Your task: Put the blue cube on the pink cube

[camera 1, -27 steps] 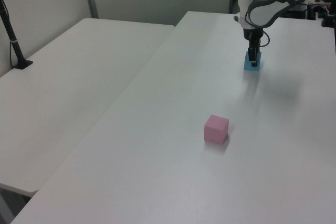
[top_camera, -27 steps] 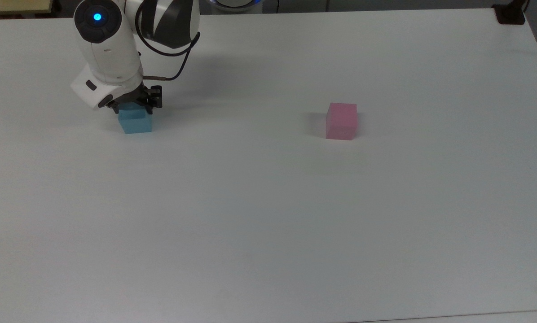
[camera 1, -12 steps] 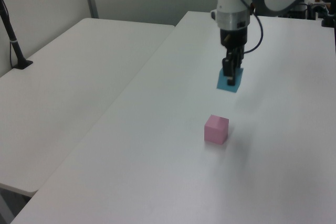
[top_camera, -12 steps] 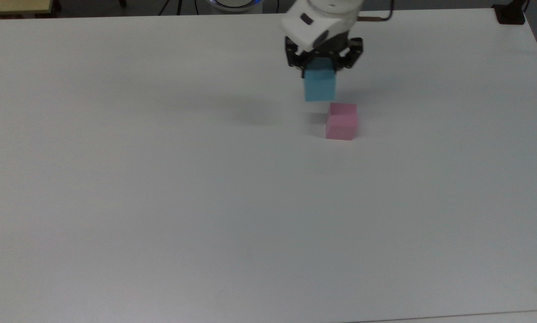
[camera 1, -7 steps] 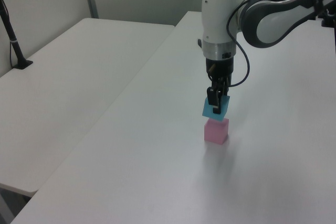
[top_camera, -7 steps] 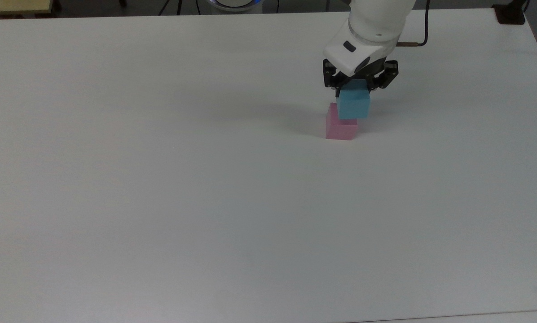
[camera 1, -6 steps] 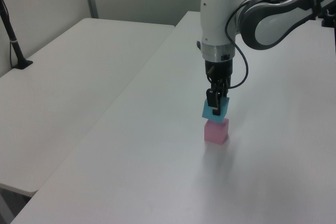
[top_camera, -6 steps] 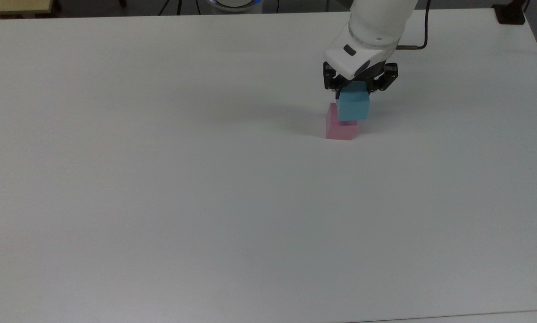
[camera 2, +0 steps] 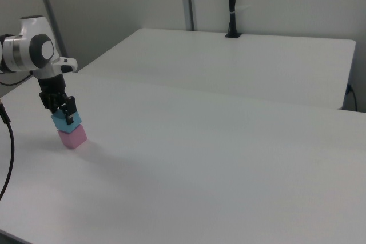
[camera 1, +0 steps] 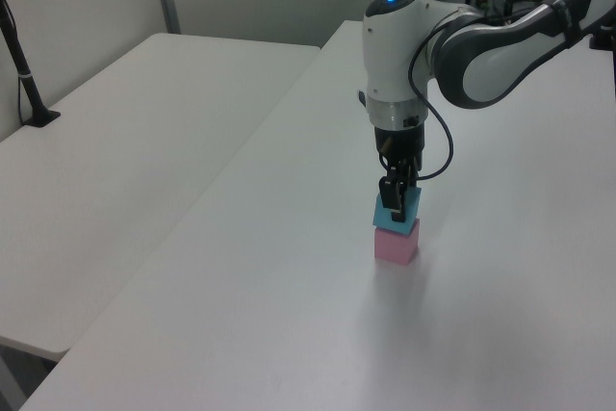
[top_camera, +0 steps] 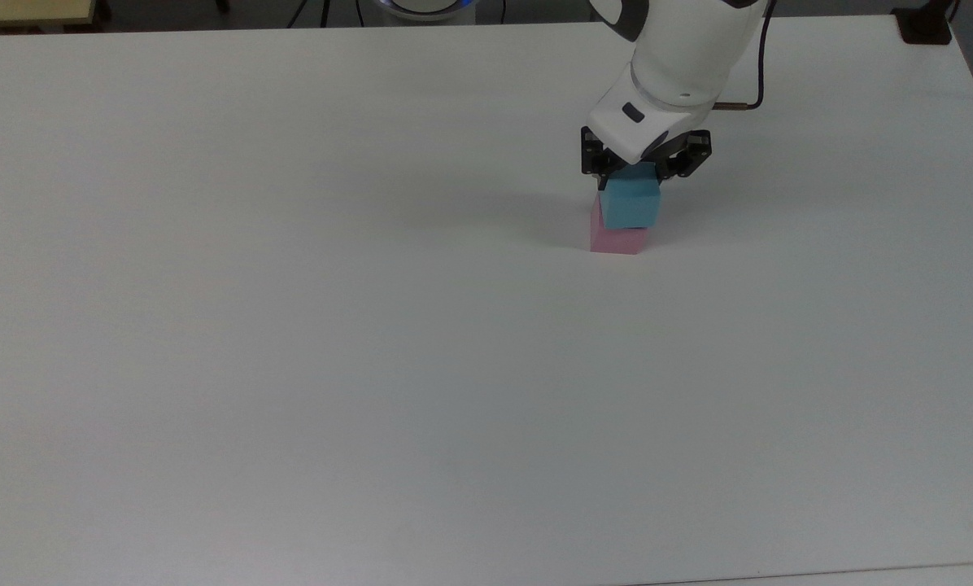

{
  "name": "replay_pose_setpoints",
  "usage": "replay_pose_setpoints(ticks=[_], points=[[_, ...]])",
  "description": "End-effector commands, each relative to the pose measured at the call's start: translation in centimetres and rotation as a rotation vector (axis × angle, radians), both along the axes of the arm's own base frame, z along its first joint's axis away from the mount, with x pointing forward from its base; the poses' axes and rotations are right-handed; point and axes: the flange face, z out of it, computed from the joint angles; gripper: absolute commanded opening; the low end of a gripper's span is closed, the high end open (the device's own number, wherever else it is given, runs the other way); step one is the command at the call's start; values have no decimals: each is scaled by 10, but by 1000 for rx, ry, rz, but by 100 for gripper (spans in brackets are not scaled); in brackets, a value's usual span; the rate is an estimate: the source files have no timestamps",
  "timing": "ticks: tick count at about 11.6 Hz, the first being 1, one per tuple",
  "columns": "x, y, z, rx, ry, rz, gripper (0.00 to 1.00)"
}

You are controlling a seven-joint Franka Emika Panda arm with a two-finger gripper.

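The blue cube [top_camera: 630, 205] sits directly over the pink cube [top_camera: 617, 241], its underside at the pink cube's top face and turned slightly askew to it. My gripper [top_camera: 638, 171] reaches down from above, shut on the blue cube with one finger on each side. In the left view the blue cube [camera 1: 384, 221] hides the top of the pink cube [camera 1: 396, 246], and a dark finger of the gripper [camera 1: 397, 197] crosses its near face. The right view has the blue cube [camera 2: 57, 122], the pink cube [camera 2: 72, 137] and the gripper [camera 2: 64, 112] at its far left.
The white table [top_camera: 373, 366] spreads wide around the stack. A black clamp [top_camera: 924, 24] sits at its far right corner in the top view. A second table [camera 1: 125, 141] adjoins on the left view's left, with a black post [camera 1: 24, 69].
The gripper carried the blue cube from the top view's left across to the pink cube, then lowered it onto the pink cube's top.
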Motion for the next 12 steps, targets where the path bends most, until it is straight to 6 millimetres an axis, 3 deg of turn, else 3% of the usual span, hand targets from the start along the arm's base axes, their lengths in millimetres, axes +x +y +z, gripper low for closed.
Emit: replay_pose_setpoints(ticks=[1, 4, 5, 8, 12], points=[[-7, 9, 0, -57, -22, 16, 100], [-5, 6, 15, -52, -46, -30, 100], [-5, 3, 35, -48, -59, -56, 100], [-6, -36, 106, -44, -56, -137, 100], [-20, -117, 172, -105, -31, -218, 100]])
